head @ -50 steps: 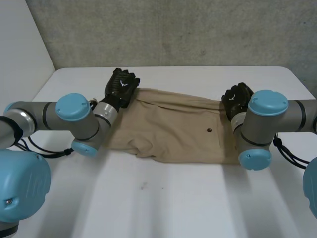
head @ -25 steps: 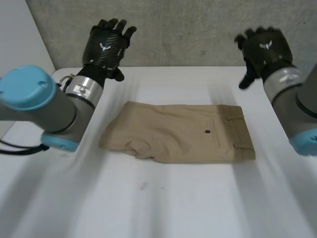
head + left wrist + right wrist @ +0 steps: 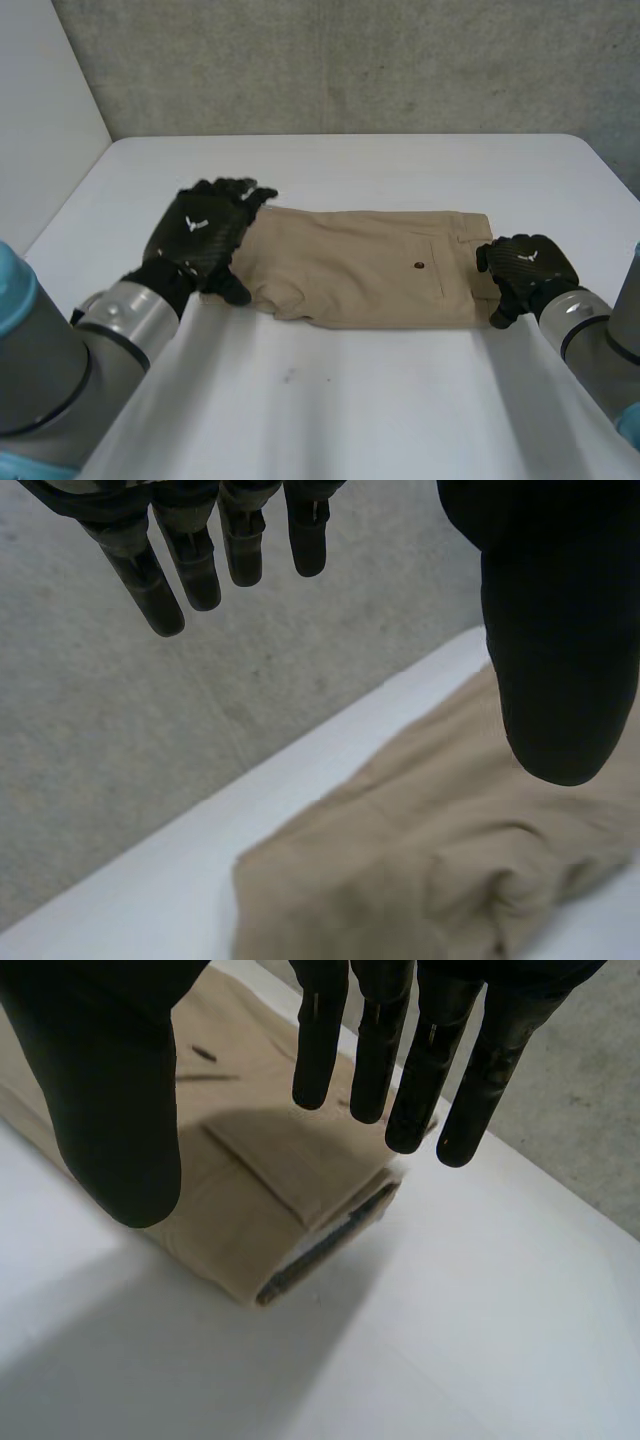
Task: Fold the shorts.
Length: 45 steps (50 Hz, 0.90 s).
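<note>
The tan shorts (image 3: pixel 360 265) lie folded flat on the white table, waistband at the right end and leg ends at the left. My left hand (image 3: pixel 200 235) hovers over the left end, fingers straight and thumb spread. In the left wrist view that hand (image 3: pixel 560 630) holds nothing, and the rumpled leg end of the shorts (image 3: pixel 420 870) lies below its palm. My right hand (image 3: pixel 527 268) sits at the waistband end. In the right wrist view its straight fingers (image 3: pixel 400 1050) hang just above the shorts' folded waistband corner (image 3: pixel 290 1185), apart from the cloth.
The white table (image 3: pixel 350 400) stretches bare in front of the shorts. A grey wall (image 3: pixel 350 60) stands behind the table's far edge, and a white wall (image 3: pixel 40 110) stands to the left.
A second ago both hands were on the shorts' far edge. Then they rose open toward the wall. Now they have come down at the two ends of the folded shorts.
</note>
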Motion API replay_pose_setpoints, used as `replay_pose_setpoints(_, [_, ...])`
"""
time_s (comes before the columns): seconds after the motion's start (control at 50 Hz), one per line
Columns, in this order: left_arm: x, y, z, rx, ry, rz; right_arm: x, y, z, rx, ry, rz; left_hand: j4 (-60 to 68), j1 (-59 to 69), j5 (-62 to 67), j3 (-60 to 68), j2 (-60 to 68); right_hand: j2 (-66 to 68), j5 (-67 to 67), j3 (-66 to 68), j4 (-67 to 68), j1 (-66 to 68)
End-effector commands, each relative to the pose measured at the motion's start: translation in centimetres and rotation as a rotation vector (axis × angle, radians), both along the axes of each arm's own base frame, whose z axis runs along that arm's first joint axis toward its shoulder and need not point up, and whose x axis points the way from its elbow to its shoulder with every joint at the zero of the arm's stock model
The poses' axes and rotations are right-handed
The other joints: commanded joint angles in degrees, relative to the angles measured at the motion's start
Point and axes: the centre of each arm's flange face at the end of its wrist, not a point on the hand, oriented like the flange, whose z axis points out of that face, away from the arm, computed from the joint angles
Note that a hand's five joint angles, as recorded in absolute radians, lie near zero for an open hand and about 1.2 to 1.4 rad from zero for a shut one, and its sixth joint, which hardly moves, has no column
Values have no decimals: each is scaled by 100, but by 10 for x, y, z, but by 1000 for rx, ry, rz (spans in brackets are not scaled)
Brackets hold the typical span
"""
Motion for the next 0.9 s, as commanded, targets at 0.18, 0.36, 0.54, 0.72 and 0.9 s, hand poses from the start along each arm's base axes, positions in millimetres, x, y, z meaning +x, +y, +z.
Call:
replay_pose_setpoints(0.18, [-5,12,-9,25,-16,-30,-16,-31,-20,-25,13,-76,-147,-82,-240,-195,-125,4807,4925,4804,4816,5300])
replay_pose_setpoints(0.36, [-3,11,-2,7,-8,-21,-63,-59,23,-148,89,-199,-147,-82,-240,-195,-125,4807,4925,4804,4816,5300])
replay_pose_setpoints(0.54, [5,10,4,-4,-2,2,-79,-71,30,-159,334,-167,-147,-82,-240,-195,-125,4807,4925,4804,4816,5300])
replay_pose_setpoints(0.72, [4,11,4,-4,-2,-1,58,-28,80,-386,187,228,-147,-82,-240,-195,-125,4807,4925,4804,4816,5300])
replay_pose_setpoints(0.9, [5,11,4,-3,-1,2,156,73,14,-271,71,838,-147,-82,-240,-195,-125,4012,4130,4009,4021,4504])
